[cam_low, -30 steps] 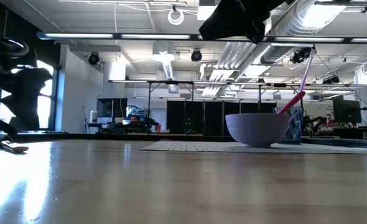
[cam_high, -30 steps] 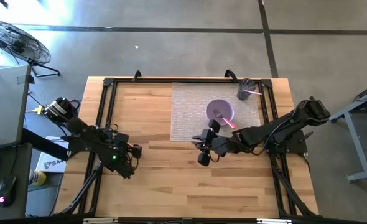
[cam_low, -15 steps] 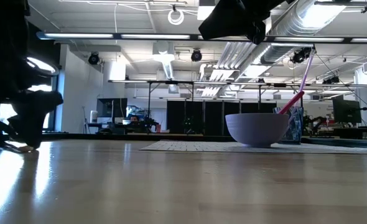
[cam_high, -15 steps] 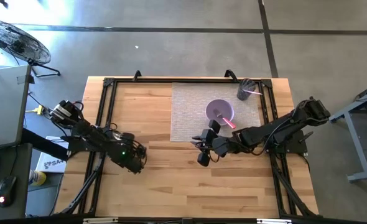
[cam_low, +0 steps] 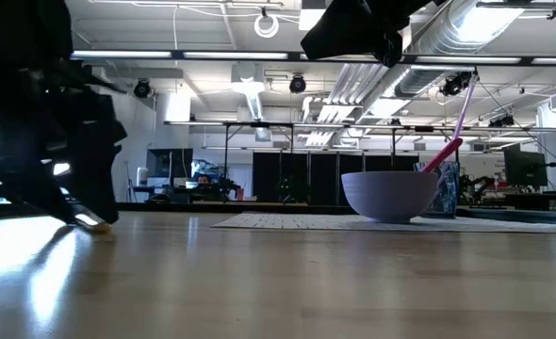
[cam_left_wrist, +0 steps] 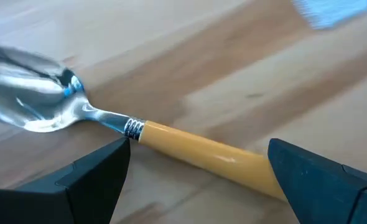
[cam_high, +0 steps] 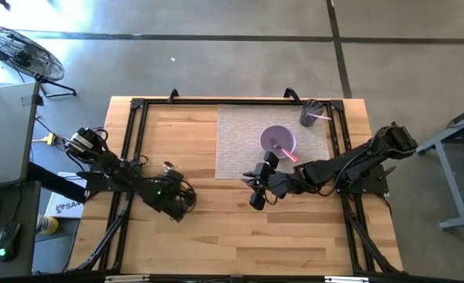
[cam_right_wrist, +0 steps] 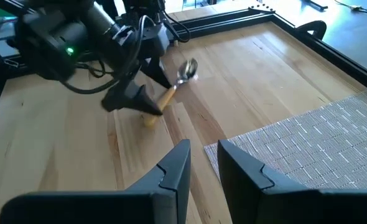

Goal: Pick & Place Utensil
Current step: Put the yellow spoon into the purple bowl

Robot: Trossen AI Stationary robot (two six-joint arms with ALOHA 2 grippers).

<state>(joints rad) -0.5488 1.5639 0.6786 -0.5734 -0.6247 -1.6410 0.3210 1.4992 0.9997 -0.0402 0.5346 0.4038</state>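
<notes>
A spoon with a silver bowl [cam_left_wrist: 28,106] and a yellow handle [cam_left_wrist: 202,152] lies flat on the wooden table; it also shows in the right wrist view [cam_right_wrist: 171,90]. My left gripper [cam_left_wrist: 199,186] is open and low over it, one finger on each side of the handle; in the high view it is left of centre [cam_high: 178,201]. My right gripper [cam_high: 255,189] hangs near the mat's near edge, its fingers a narrow gap apart [cam_right_wrist: 203,163]. A purple bowl [cam_high: 278,141] stands on the grey mat and holds a pink utensil [cam_high: 287,152]. My left gripper stands open astride the spoon's yellow handle [cam_left_wrist: 246,163], coming from above with the fingers across it. The spoon lies flat on the table. I cannot tell whether either finger touches it.
A grey woven mat [cam_high: 240,134] covers the table's far right part. A dark cup [cam_high: 311,114] with a pink utensil stands at its far right corner. A black frame [cam_high: 134,141] runs along the table's edges. Bare wood lies toward the near edge.
My left gripper has moved toward the table's right, staying low over the wood, and now stands over the spoon. My right arm has kept still.
</notes>
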